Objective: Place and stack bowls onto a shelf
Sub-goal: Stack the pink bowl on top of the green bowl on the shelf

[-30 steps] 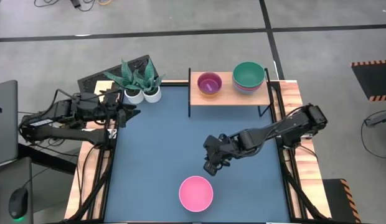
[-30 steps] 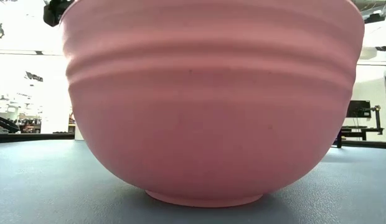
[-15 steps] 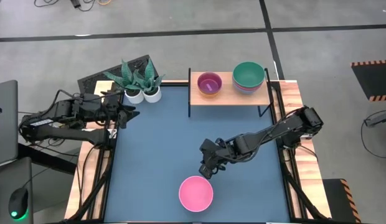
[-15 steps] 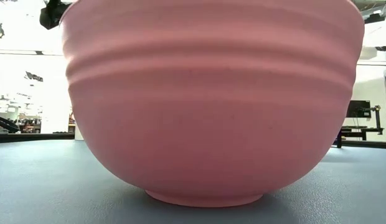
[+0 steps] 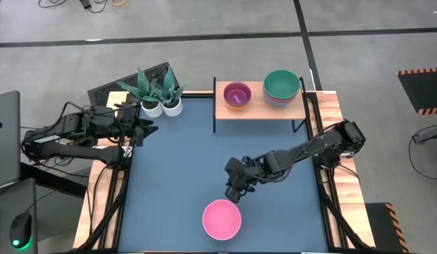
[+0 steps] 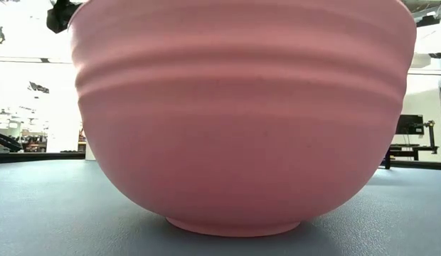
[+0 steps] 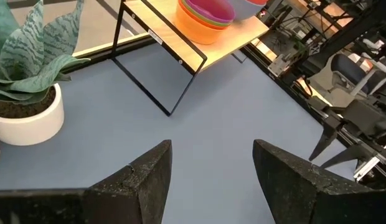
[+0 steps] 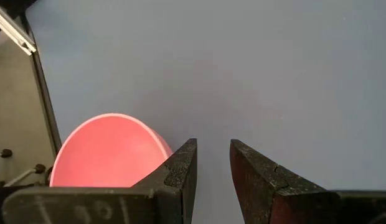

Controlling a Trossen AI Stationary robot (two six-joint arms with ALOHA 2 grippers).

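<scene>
A pink bowl [image 5: 222, 219] stands upright on its base on the blue table near the front edge; it fills the low view [image 6: 242, 121] and shows in the right wrist view [image 8: 109, 152]. My right gripper [image 5: 233, 192] hovers just beyond the bowl's far rim, its fingers [image 8: 213, 163] a narrow gap apart and empty. The shelf [image 5: 257, 108] at the far edge carries a stack of small bowls with a purple one on top [image 5: 237, 94] and a stack of larger bowls with a green one on top [image 5: 281, 86]. My left gripper [image 5: 146, 131] waits open at the table's left edge.
Two white pots with green plants [image 5: 156, 95] stand at the far left corner, next to the shelf's black legs [image 7: 171, 102]. Wooden side rails [image 5: 331, 141] run along the table's left and right edges. Bare blue table lies between the shelf and the pink bowl.
My right gripper has gone a little toward the table's near left, closer to the pink bowl's far rim, then has nearly stopped. The bowl has stayed where it was.
</scene>
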